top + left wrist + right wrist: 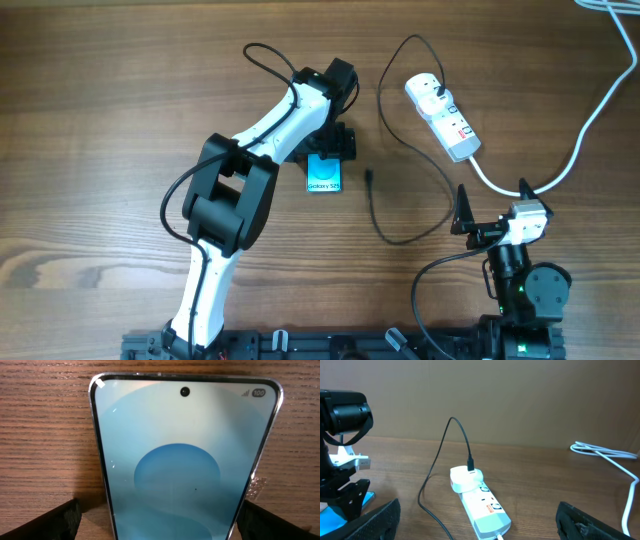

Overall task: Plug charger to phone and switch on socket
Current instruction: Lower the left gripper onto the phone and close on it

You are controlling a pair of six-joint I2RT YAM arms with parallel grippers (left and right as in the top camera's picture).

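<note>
The phone (323,178) lies flat on the table with its cyan screen up and fills the left wrist view (180,460). My left gripper (329,152) is open and straddles the phone's far end, one finger on each side (160,522), with a small gap to the left edge only. The charger cable (380,100) runs from a white adapter (466,479) in the socket (445,118), loops over the table and ends in a loose connector tip (369,178) to the right of the phone. My right gripper (464,212) is open and empty, in front of the socket (487,510).
The socket's thick white cord (590,110) curves off to the back right corner and also shows in the right wrist view (605,452). Black robot cables arc over the left arm (262,58) and by the right arm's base (430,275).
</note>
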